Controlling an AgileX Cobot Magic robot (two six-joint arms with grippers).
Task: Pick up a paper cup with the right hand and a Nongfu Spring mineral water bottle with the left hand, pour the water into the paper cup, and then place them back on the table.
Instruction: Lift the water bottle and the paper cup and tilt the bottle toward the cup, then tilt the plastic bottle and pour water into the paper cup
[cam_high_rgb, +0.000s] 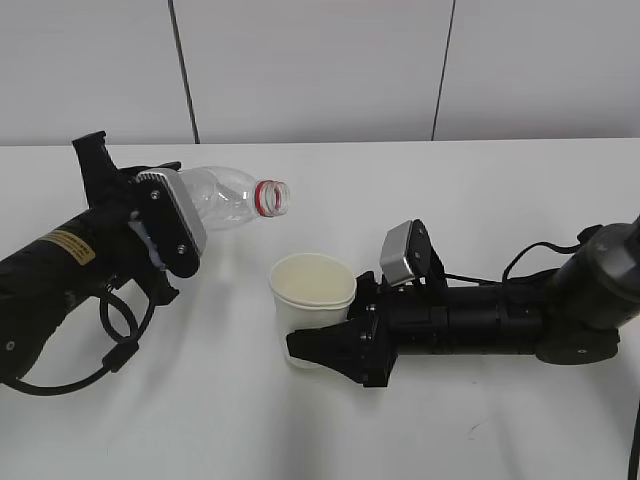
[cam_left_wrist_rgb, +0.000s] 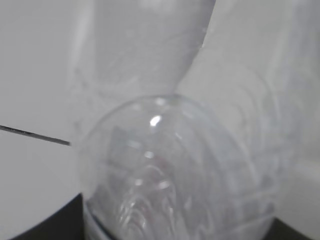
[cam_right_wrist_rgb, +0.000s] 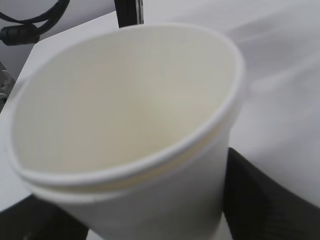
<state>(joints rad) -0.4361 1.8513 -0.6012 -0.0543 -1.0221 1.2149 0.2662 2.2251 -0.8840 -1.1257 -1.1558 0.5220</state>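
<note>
My left gripper (cam_high_rgb: 170, 235) is shut on the Nongfu Spring mineral water bottle (cam_high_rgb: 235, 198). The clear bottle is tilted nearly level, its open mouth with the red neck ring pointing right, up and left of the cup's rim. Its label is hidden by the gripper. In the left wrist view the blurred clear bottle (cam_left_wrist_rgb: 170, 165) fills the frame. My right gripper (cam_high_rgb: 325, 350) is shut on the off-white paper cup (cam_high_rgb: 312, 300), upright at the table. In the right wrist view the cup (cam_right_wrist_rgb: 125, 115) fills the frame, black fingers (cam_right_wrist_rgb: 265, 195) at its sides; its inside looks dry.
The white table (cam_high_rgb: 480, 200) runs to a pale panelled wall at the back. A black cable (cam_high_rgb: 110, 345) loops below my left arm. A small dark scratch mark (cam_high_rgb: 473, 430) lies near the front right.
</note>
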